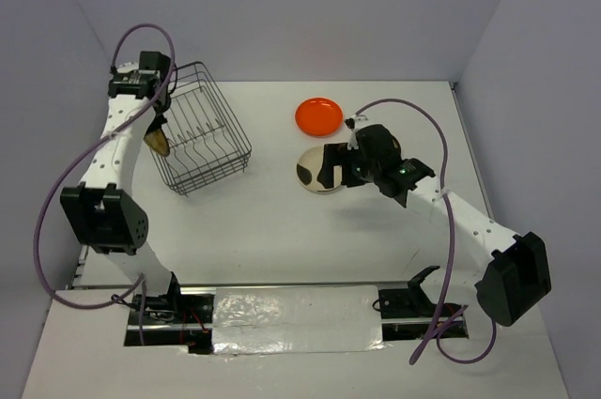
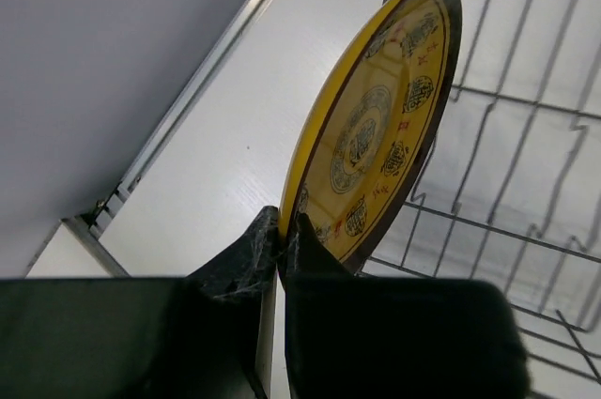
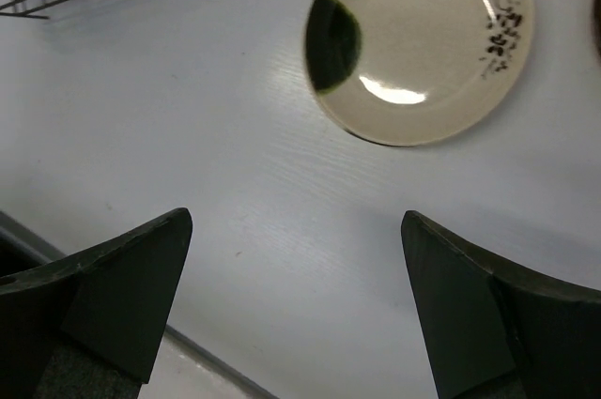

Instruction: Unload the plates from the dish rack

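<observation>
Left hand [image 2: 283,241] clenched on gold plate [image 2: 376,136], rim at 6 o'clock | stiff, glossy, likely slippery, breakable: pinch rim firmly | right hand [image 3: 296,296] released, cream plate [image 3: 418,42] at 1 o'clock

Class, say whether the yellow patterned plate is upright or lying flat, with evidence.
Upright: the yellow patterned plate stands on edge, its rim pinched by the left gripper.

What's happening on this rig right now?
Two arms are loading a dish rack. The left claw is shut on the rim of a yellow patterned plate, held on edge at the rack's left side. The right claw hangs open above a cream plate lying flat on the table, near an orange plate.
</observation>
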Available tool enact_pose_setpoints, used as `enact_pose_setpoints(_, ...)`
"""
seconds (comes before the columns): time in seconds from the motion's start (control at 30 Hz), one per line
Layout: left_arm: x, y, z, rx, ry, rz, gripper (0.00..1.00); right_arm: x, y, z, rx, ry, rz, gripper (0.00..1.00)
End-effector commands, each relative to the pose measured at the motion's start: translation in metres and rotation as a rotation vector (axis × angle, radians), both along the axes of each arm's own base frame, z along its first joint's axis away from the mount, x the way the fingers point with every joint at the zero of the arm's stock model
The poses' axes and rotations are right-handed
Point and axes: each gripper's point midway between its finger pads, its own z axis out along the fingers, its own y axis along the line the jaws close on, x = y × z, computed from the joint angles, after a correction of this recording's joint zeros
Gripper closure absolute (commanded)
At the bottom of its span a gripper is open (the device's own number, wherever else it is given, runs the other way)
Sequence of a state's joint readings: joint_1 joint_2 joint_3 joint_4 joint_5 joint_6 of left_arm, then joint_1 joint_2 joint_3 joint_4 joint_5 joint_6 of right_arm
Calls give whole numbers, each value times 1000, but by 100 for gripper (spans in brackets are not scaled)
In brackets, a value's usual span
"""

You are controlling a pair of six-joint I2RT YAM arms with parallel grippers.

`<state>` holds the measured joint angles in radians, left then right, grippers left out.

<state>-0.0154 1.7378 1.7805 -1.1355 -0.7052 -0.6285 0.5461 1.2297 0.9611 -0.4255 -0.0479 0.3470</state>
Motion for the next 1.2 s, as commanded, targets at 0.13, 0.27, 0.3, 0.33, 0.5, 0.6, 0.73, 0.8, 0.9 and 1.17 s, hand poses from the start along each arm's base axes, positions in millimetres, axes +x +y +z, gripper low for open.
enact_pose_setpoints(0.13, -9, -80, 94, -291, -419, -465, 95, -19, 85, 100, 524, -178, 342, 0)
enact_pose_setpoints(0.27, -35, -180, 92, -694, -559, -888, 99, -16, 109, 144, 692, -198, 378, 0)
enact_pose_setpoints(0.3, -33, -191, 100, -727, -613, -949, 100, -5, 111, 156, 696, -231, 327, 0)
enact_pose_setpoints(0.33, -40, -201, 104, -783, -637, -985, 100, 0, 113, 159, 696, -239, 304, 0)
enact_pose_setpoints(0.5, -65, -241, 113, -1029, -702, -1174, 100, 45, 119, 140, 554, -222, 123, 1)
enact_pose_setpoints(0.6, -75, -249, 120, -1088, -725, -1227, 97, 50, 124, 122, 534, -201, 125, 5)
enact_pose_setpoints(0.73, -75, -252, 108, -1131, -691, -1218, 88, 38, 136, 122, 605, -206, 221, 43)
enact_pose_setpoints(0.8, -72, -252, 102, -1140, -678, -1204, 75, 33, 143, 127, 638, -212, 279, 90)
enact_pose_setpoints(0.9, -58, -235, 71, -1035, -576, -1062, 14, 37, 135, 125, 628, -213, 233, 100)
enact_pose_setpoints(1.17, -55, -110, 51, -382, -438, -593, 0, 89, -57, 34, 560, -73, -475, 100)
